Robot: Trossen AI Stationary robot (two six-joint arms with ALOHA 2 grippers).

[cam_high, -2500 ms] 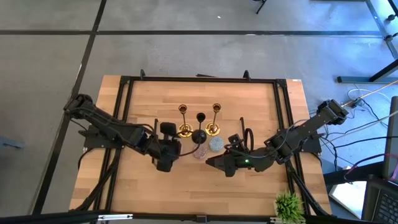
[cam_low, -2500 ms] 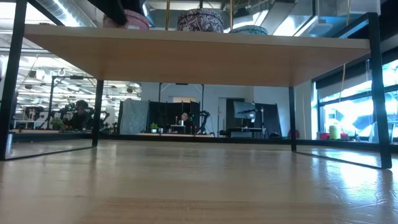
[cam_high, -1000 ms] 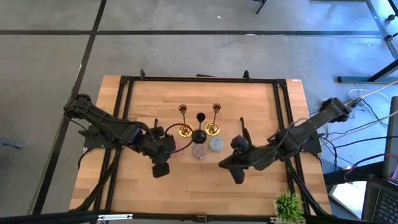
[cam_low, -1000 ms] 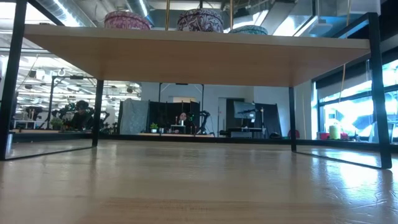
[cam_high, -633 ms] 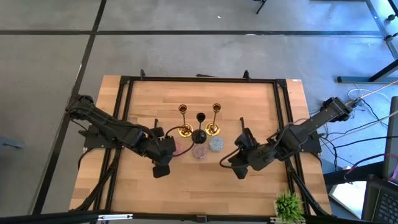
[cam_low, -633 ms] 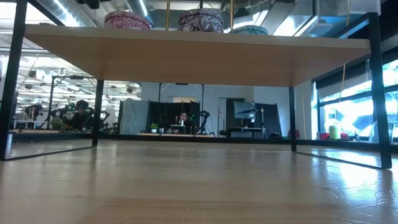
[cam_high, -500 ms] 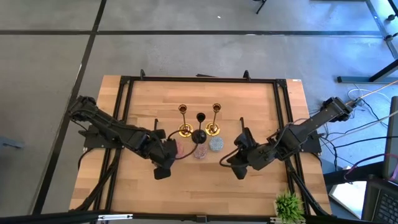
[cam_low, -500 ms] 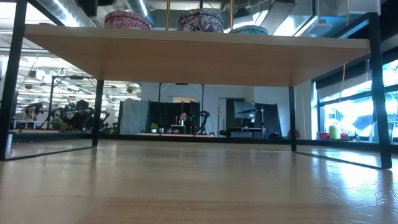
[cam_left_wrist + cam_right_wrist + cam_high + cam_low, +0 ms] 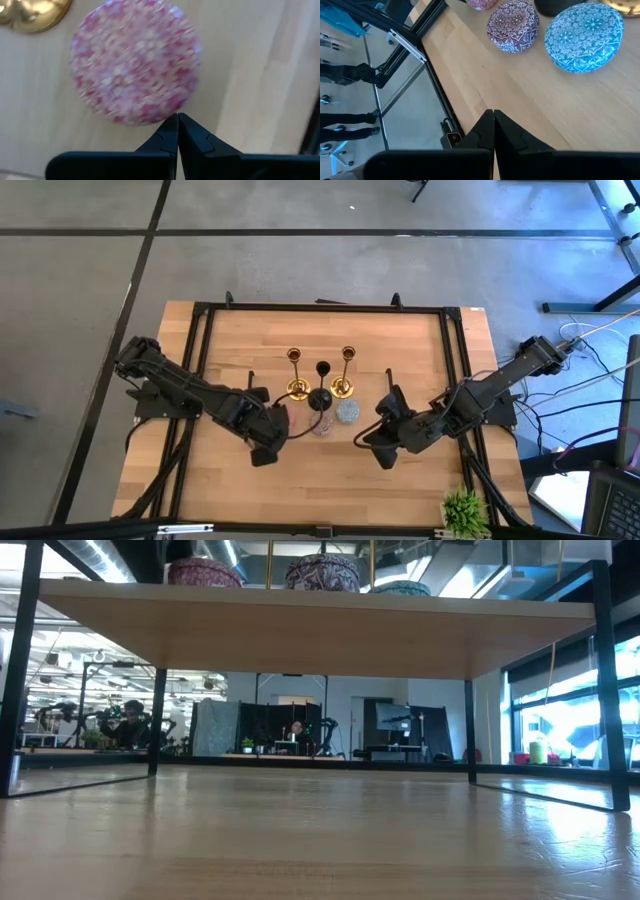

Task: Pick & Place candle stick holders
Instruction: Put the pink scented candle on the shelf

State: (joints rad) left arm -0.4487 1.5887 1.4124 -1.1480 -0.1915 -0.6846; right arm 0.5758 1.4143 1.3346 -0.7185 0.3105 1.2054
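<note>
1. Middle of the wooden table (image 9: 400,340), and there's the cluster: two gold candle stick holders, one on the left (image 9: 296,375) and one on the right (image 9: 345,372), standing upright side by side.
2. Between them, a touch nearer, stands the black candle stick holder (image 9: 321,388) on its round foot.
3. Just in front runs a row of three squat glittery rounds: the pink round (image 9: 135,67) on the left, the mauve round (image 9: 513,25) in the middle, the pale blue round (image 9: 583,30) on the right.
4. In the high view the pink one is mostly hidden under the left arm; the mauve and blue sit plainly side by side, close but apart.
5. The left gripper (image 9: 177,131) hangs right over the near edge of the pink round, fingers pressed together, nothing between them. In its wrist view the closed tips meet right at the round's rim; contact can't be judged.
6. A gold foot shows just beyond the pink round in that same view.
7. The right gripper (image 9: 493,125) is on the near right of the row, well clear of the pale blue round, pointing across bare wood, fingers pinched together and empty.
8. Black frame rails (image 9: 200,340) border the table's sides.
9. A small green plant (image 9: 466,510) sits at the near right corner, well apart from everything.
</note>
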